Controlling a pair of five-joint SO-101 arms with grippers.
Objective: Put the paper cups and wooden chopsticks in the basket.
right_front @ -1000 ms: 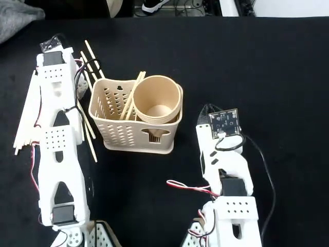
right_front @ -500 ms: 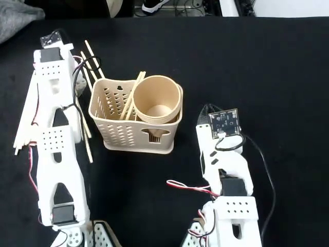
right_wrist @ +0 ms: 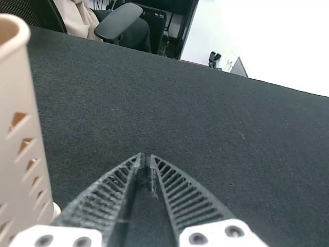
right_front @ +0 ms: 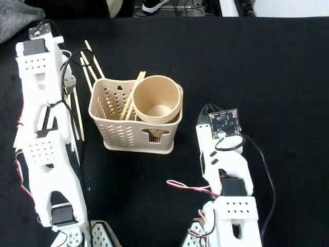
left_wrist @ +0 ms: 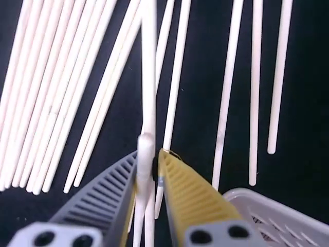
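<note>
Black cloth covers the table (right_front: pixel 267 77). At its middle stands the basket (right_front: pixel 118 131), with stacked paper cups (right_front: pixel 157 98) in its right half and a few chopsticks (right_front: pixel 131 98) leaning in the left. My left gripper (left_wrist: pixel 149 160) is pinched tight on two chopsticks (left_wrist: pixel 149 77) — above the loose chopsticks (left_wrist: pixel 51 92) lying left of the basket. My right gripper (right_wrist: pixel 145 163) sits closed and empty, right of the basket.

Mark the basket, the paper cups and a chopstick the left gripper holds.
basket (right_front: pixel 123 135): high view, on its perforated side wall.
paper cups (right_front: pixel 154 92): high view, on the top cup's inner wall.
chopstick (left_wrist: pixel 149 77): left wrist view, on its bare shaft.
</note>
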